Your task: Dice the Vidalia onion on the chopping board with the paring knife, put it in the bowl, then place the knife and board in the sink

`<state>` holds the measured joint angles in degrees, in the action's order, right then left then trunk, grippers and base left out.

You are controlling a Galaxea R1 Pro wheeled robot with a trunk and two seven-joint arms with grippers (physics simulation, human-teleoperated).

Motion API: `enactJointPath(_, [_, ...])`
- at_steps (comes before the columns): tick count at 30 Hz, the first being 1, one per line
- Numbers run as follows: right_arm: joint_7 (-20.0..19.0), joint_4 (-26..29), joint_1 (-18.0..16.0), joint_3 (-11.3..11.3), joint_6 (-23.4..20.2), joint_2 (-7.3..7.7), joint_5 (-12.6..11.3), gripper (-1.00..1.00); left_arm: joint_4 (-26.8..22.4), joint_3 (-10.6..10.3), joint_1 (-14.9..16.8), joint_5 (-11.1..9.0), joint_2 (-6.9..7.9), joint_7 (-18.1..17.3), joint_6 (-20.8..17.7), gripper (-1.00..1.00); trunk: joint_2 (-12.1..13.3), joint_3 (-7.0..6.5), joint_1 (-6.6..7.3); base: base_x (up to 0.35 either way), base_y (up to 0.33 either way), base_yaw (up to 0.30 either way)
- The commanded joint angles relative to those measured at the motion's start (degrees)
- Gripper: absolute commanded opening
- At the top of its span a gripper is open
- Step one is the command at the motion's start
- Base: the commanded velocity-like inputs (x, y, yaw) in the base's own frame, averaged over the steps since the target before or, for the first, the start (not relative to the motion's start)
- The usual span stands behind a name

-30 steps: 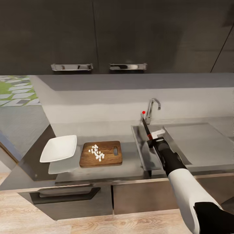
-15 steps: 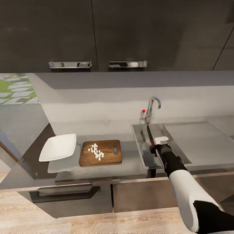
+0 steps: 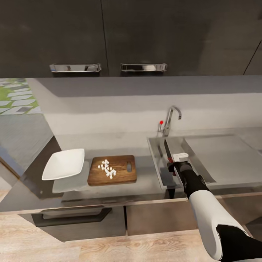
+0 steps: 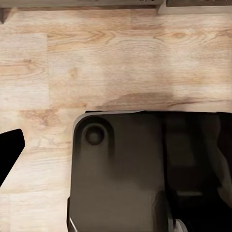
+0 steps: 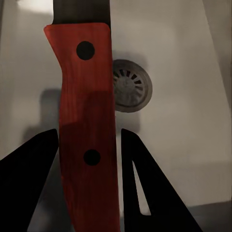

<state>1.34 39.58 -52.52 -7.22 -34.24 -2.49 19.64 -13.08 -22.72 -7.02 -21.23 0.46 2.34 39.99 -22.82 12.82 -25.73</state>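
Grey countertop (image 3: 142,178) under dark cabinets (image 3: 145,36) carries chopping board (image 3: 122,176), bowl (image 3: 63,164), sink (image 3: 160,162).

The right gripper (image 3: 174,162) hung over the sink (image 3: 157,160) with the knife (image 3: 167,148) between its fingers (image 5: 31,183), and the steel floor around the drain (image 5: 129,85) lay bare beneath it. The tap (image 3: 171,120) stood at the basin's back edge, just beyond the blade tip. On the countertop (image 3: 145,178), a bare strip lay between the sink and the chopping board (image 3: 122,176), the board's middle was strewn with onion cubes (image 3: 107,169), and the bowl (image 3: 63,164) stood just beside its far end.
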Motion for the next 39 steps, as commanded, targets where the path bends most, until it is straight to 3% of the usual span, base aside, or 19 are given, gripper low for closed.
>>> enactJointPath(1, [0.16, 0.06, -0.04, -0.16, -0.21, -0.09, -0.04, -1.00, -0.12, -0.48, -0.01, -0.39, 0.06, 0.26, 0.09, 1.00, -0.10, 0.19, -0.05, 0.238, 0.000, 0.000])
enactJointPath(39, [0.16, -0.03, -0.04, -0.07, -0.21, -0.22, -0.04, -1.00, -0.11, -0.48, -0.01, -0.39, 0.07, 0.29, 0.00, 1.00, -0.10, 3.69, -0.05, 0.043, 0.000, 0.000])
